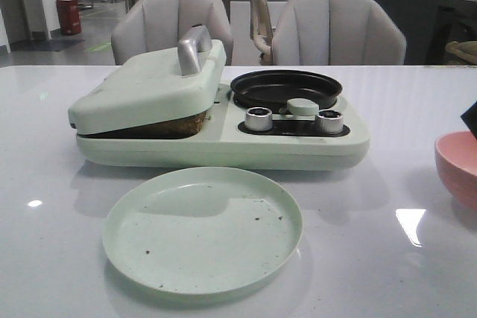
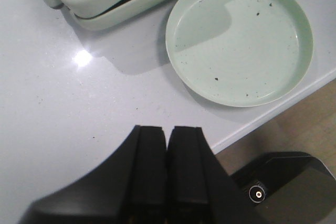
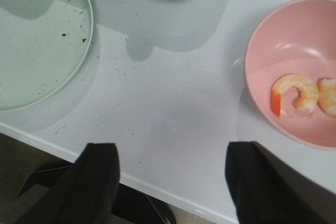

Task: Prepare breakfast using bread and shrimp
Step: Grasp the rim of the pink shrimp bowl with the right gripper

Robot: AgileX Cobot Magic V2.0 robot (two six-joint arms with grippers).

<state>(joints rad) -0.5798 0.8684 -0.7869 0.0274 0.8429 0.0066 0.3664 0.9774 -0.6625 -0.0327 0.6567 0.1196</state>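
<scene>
A brown bread crust (image 1: pixel 181 122) shows in the gap under the nearly closed lid (image 1: pixel 149 83) of the pale-green breakfast maker (image 1: pixel 223 139). Two curled orange-pink shrimp (image 3: pixel 294 94) lie in a pink bowl (image 3: pixel 278 35), which also shows at the right edge of the front view (image 1: pixel 456 165). My left gripper (image 2: pixel 167 135) is shut and empty above the table's front edge, near the empty green plate (image 2: pixel 239 39). My right gripper (image 3: pixel 170 156) is open and empty over the front edge, between the plate (image 3: pixel 37 45) and the bowl. Only a dark tip of an arm (image 1: pixel 470 118) shows in the front view.
The maker's right side holds a small black pan (image 1: pixel 286 88), a round pale-green knob (image 1: pixel 302 106) and two silver dials (image 1: pixel 259 118). The green plate (image 1: pixel 203 229), with dark crumbs, sits in front of it. Two grey chairs (image 1: pixel 337 31) stand behind the table.
</scene>
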